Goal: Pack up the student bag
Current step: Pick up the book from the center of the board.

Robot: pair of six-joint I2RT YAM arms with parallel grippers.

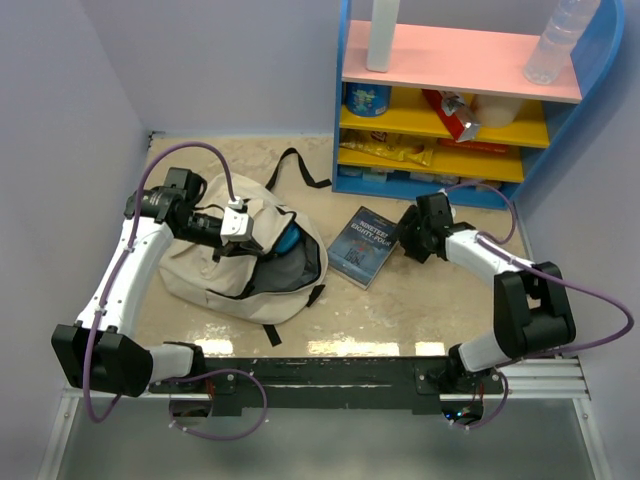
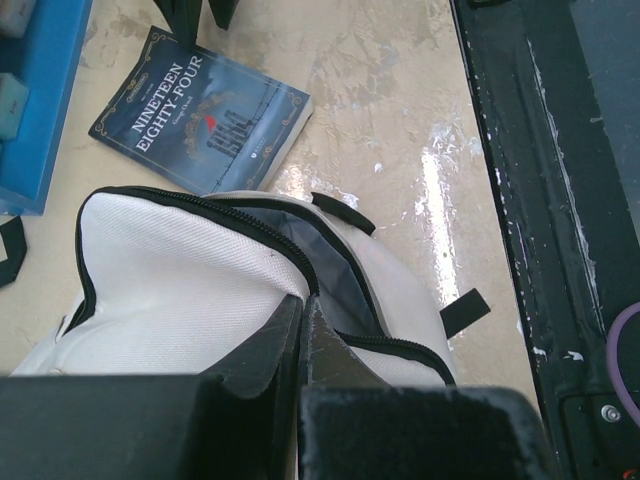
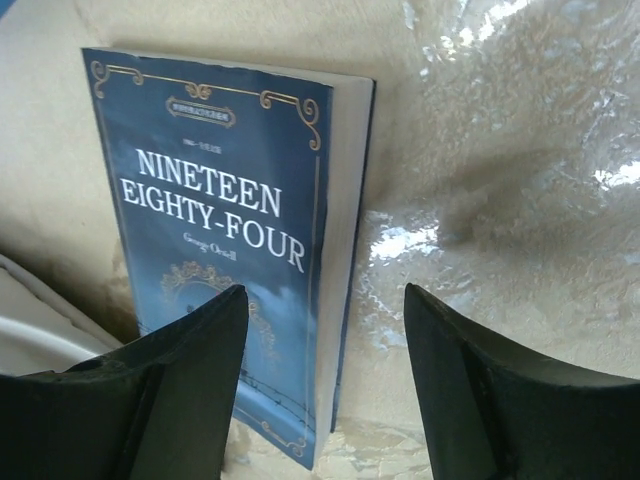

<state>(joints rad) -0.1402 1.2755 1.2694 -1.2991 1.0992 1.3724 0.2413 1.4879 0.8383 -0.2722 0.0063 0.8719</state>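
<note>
Over book (image 3: 220,250): right fingers (image 3: 170,400) wide | left fingers (image 2: 262,352) pinch student bag (image 2: 180,280)

White arm links (image 1: 128,262), black joints (image 1: 535,310), looping purple cables (image 1: 190,146), black wedge-shaped tool fingers (image 3: 180,400)

The table (image 1: 400,310) has a glossy beige top with a marbled pattern, and light glares off it along the near side. The bag (image 1: 205,285) lies on its left half. It is cream, and its zipper gapes open toward the right, showing a dark lining. One black strap (image 1: 300,165) trails from it across the table toward the far side. The book (image 1: 362,246) lies flat and face up near the middle, just right of the bag. Its cover is blue and reads "Nineteen Eighty-Four". Whether the two touch is unclear. A blue shelf (image 1: 430,186) stands on the far right. A black rail (image 1: 330,370) runs along the near edge.
</note>
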